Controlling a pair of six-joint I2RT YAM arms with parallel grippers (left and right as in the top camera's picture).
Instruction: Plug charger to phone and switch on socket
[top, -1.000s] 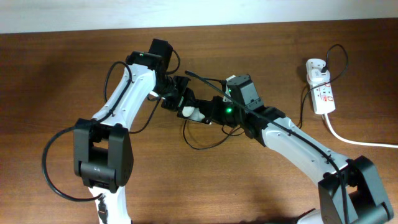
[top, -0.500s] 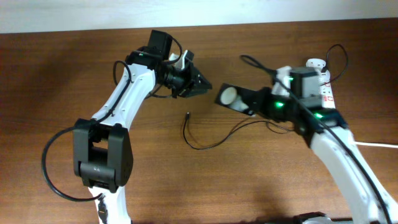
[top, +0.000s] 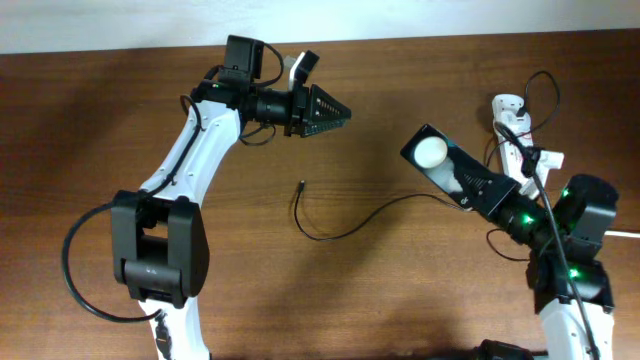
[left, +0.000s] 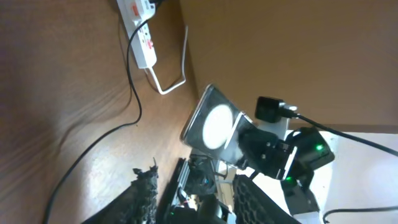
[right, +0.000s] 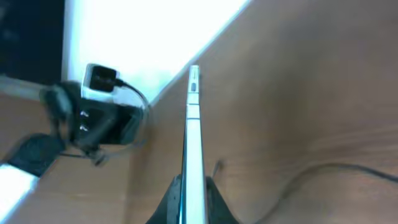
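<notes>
Clamping the phone (right: 194, 124) edge-on, right gripper (right: 194, 198) jaws nearly closed.

The right claw (right: 193, 190) pinches the phone (right: 193, 118) edge-on above the table (right: 298, 87), charger (right: 329, 165) lying beyond

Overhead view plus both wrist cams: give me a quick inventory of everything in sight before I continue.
phone: 1, black with a white circle, gripped by the right tool, right of centre
charger: 1, thin black cable, lying mid-table, plug tip free
socket: 1, white strip with red marks, far right
thick cord: 1, white, leaving the socket
table: 1, brown wood
left tool: 1, black, open, empty, top centre
right tool: 1, shut on the phone
</notes>
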